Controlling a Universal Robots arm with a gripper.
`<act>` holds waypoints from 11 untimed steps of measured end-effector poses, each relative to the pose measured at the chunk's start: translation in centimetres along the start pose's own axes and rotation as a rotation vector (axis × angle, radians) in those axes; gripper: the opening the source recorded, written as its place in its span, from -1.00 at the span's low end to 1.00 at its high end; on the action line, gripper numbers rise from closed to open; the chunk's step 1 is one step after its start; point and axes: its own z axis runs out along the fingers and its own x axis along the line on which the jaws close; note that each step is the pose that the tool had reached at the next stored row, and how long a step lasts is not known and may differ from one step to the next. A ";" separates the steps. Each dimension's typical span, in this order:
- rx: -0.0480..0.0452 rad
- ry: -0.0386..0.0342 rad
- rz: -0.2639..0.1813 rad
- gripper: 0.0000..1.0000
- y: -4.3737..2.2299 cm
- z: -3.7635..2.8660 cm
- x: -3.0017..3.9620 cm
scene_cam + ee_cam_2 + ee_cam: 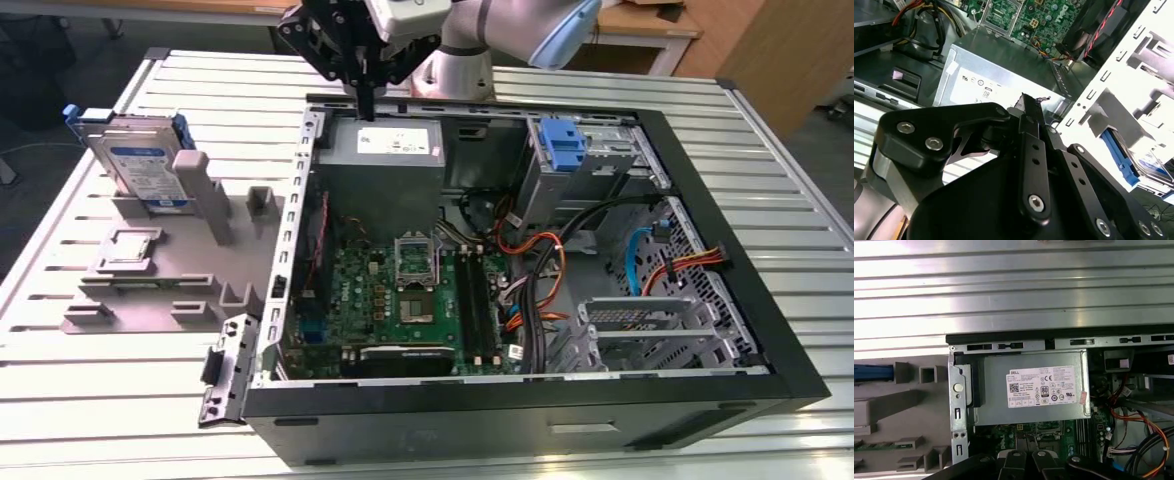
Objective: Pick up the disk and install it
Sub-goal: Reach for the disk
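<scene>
You are hovering the black two-finger gripper (364,108), clenched on nothing, over the grey metal power-supply box (387,165) at the exterior view's top centre, while the silver blue-bracketed disk (140,165) is standing upright in a grey plastic fixture (160,300) at upper left, edges seemingly kept graspable.

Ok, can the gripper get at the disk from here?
Probably yes. The disk stands upright in the grey stand outside the computer case, its top edge bare. The gripper hangs above the case's grey box, with open air between them.
</scene>
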 end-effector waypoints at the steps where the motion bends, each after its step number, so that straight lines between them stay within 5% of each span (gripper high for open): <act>1: 0.0001 0.0001 0.000 -0.80 0.00 0.00 0.03; 11: 0.0001 0.0001 0.000 -0.80 0.43 0.13 0.31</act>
